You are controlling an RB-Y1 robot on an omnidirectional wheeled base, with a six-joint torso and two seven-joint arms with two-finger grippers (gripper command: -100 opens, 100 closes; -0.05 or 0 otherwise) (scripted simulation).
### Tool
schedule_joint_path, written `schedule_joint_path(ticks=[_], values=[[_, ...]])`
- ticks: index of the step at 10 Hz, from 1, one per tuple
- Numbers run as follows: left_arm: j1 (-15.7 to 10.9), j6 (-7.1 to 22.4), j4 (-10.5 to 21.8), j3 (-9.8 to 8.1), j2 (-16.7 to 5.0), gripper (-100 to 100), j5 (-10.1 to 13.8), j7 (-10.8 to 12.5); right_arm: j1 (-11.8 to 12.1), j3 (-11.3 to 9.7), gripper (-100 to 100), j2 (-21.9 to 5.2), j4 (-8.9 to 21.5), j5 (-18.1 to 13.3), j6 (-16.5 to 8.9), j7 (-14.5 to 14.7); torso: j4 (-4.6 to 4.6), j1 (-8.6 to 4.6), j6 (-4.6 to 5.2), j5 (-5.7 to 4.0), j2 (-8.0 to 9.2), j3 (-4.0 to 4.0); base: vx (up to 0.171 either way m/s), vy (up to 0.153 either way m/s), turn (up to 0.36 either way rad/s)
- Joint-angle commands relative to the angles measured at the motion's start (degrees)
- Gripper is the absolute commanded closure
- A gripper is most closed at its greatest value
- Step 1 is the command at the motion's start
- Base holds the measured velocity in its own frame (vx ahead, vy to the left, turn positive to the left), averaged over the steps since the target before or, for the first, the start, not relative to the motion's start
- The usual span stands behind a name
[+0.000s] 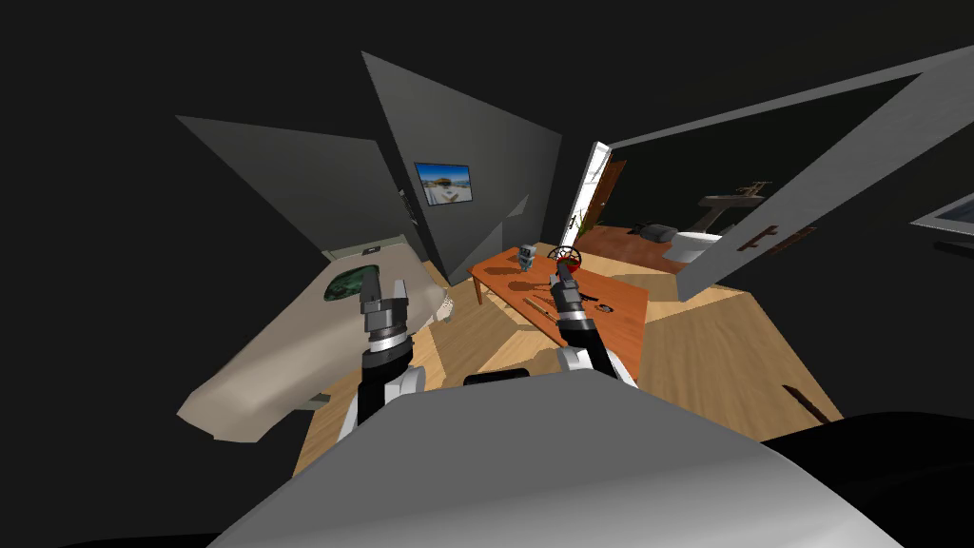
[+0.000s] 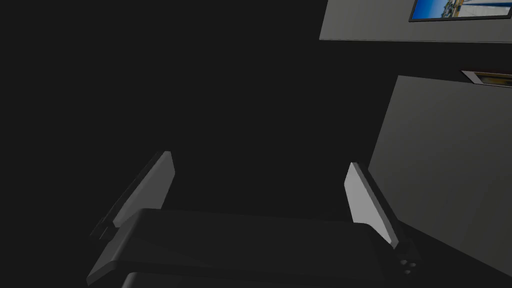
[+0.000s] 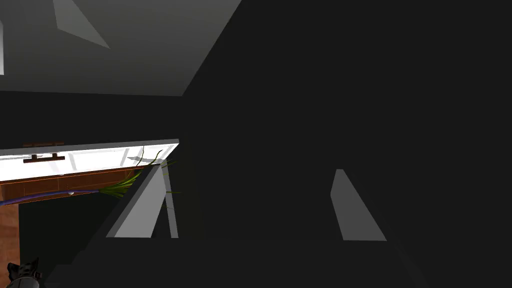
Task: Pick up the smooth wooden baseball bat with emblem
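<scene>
The bat (image 1: 539,308) is a slim brown stick lying flat on the orange-brown table (image 1: 623,323), close to the table's near left edge. Any emblem on it is too small to make out. My right gripper (image 1: 561,272) hangs above the table just past the bat, a little to its right, fingers open (image 3: 250,202) with nothing between them. My left gripper (image 1: 384,286) is raised over the beige sofa on the left, well clear of the table, and its fingers (image 2: 260,187) stand open and empty.
A small blue-grey object (image 1: 526,255), a red and black round thing (image 1: 567,255) and a dark item (image 1: 602,307) share the table. A beige sofa (image 1: 276,366) with a green cushion (image 1: 350,283) lies left. An open grey door (image 1: 808,190) stands right; a dark stick (image 1: 805,404) lies on the wooden floor.
</scene>
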State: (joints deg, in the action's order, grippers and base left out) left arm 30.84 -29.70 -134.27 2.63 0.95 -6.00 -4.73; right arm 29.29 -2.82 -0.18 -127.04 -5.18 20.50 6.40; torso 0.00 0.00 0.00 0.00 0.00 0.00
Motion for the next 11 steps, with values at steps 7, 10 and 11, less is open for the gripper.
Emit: schedule_joint_path(ticks=[7,10,11], values=[[0.0,0.0,0.0,0.0,0.0,0,0.0,0.0,-2.1,-2.4,-100,-11.2,8.0,-2.2,-0.7,1.6,-0.02,-0.14,0.0,-0.03,-0.06,-0.04,0.009,-0.027,0.01],[0.0,0.0,0.0,0.0,0.0,0,0.0,0.0,-3.0,-3.9,-100,-16.1,12.4,-3.4,-0.7,2.3,-0.01,-0.08,0.0,-0.02,-0.05,-0.03,0.014,-0.017,0.021],[0.0,0.0,0.0,0.0,0.0,0,0.0,0.0,-3.0,-3.9,-100,-16.5,12.4,-3.4,-0.7,2.3,-0.02,-0.09,0.0,-0.02,-0.06,-0.04,0.016,-0.021,0.013]])
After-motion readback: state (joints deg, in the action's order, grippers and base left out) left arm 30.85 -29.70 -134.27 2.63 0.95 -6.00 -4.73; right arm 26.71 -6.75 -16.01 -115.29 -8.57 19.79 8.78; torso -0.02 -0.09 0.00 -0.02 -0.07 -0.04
